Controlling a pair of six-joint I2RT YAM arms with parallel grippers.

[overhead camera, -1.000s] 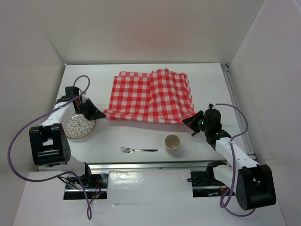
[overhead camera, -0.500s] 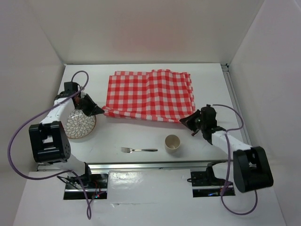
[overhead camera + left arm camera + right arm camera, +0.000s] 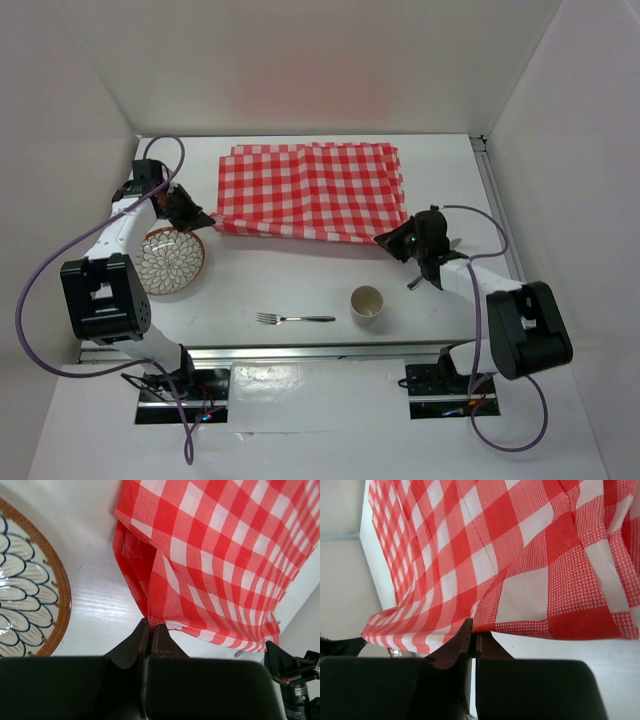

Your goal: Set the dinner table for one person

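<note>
We held the checked cloth (image 3: 312, 190) on the dinner table (image 3: 300, 280), left gripper (image 3: 209, 218) and right gripper (image 3: 381, 238) closed tight on its near corners; plate (image 3: 170, 262), fork (image 3: 295, 319), cup (image 3: 367, 302) not yet set.

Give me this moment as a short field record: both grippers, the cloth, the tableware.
left gripper: shut on the near left corner of the checked cloth
right gripper: shut on the cloth's near right corner
checked cloth: spread between the two grippers, far part lying on the dinner table
plate: on the table, beside the left gripper
fork: flat, near the front edge
cup: upright, right of the fork
</note>
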